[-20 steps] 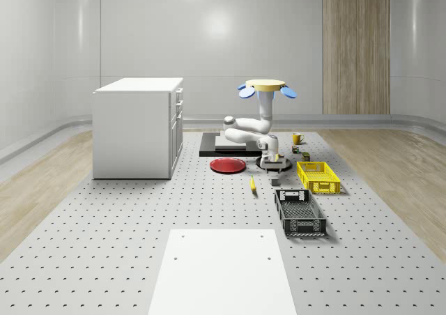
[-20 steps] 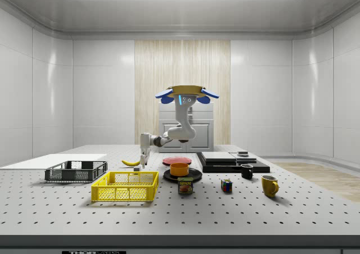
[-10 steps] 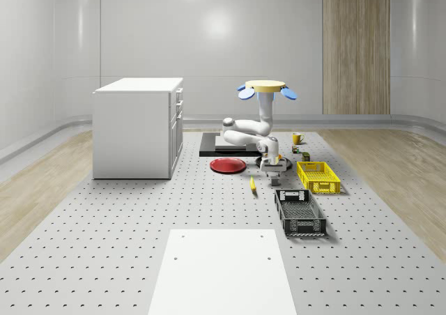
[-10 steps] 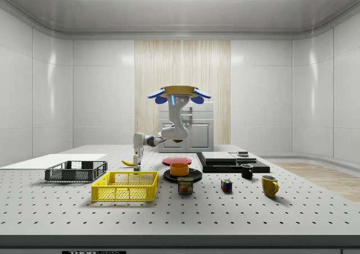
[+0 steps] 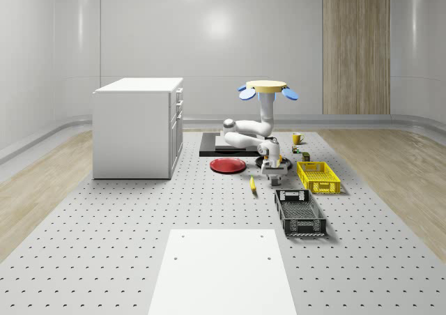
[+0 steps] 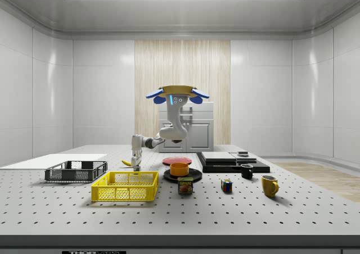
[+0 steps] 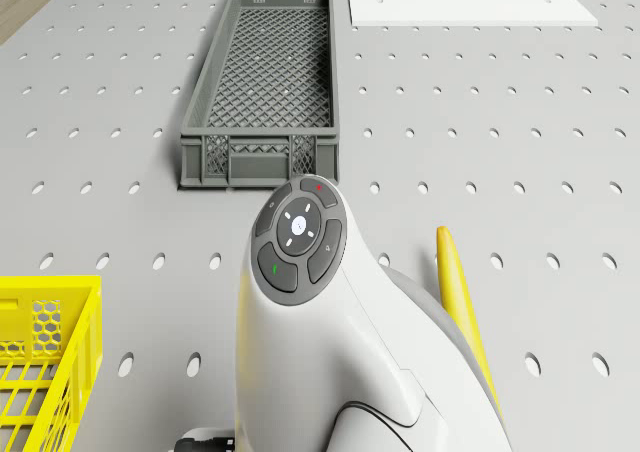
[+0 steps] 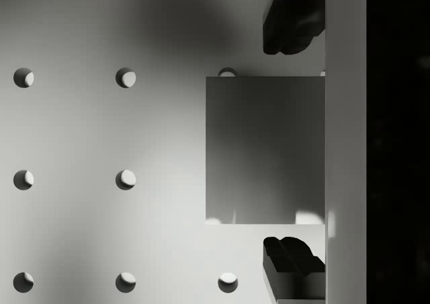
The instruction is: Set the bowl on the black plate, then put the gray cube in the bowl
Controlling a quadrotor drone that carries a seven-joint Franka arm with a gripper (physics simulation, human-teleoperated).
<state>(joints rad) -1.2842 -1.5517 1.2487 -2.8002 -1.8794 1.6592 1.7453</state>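
An orange bowl (image 6: 179, 168) sits on the black plate (image 6: 194, 176) in the side view. The gray cube (image 8: 265, 149) lies on the perforated table, and in the wrist view it is directly below my gripper (image 8: 293, 142). The two dark fingertips (image 8: 292, 25) stand on opposite sides of the cube with a small gap at each, so the gripper is open. My drone (image 5: 267, 87) hovers above the table near the plate. Its arm reaches down to the gripper (image 5: 273, 176) between the banana and the yellow crate. In the side view the gripper (image 6: 135, 163) hangs close to the tabletop.
A yellow crate (image 5: 318, 176) and a black crate (image 5: 300, 211) stand close to the cube. A banana (image 5: 252, 183) lies on its other side. A red plate (image 5: 228, 165), a white cabinet (image 5: 138, 127), a can (image 6: 185, 185), a colour cube (image 6: 226, 185) and a yellow mug (image 6: 269, 185) are farther off.
The drone and arm have shifted toward the side view's left, away from the bowl and plate. The gripper has come down over the gray cube.
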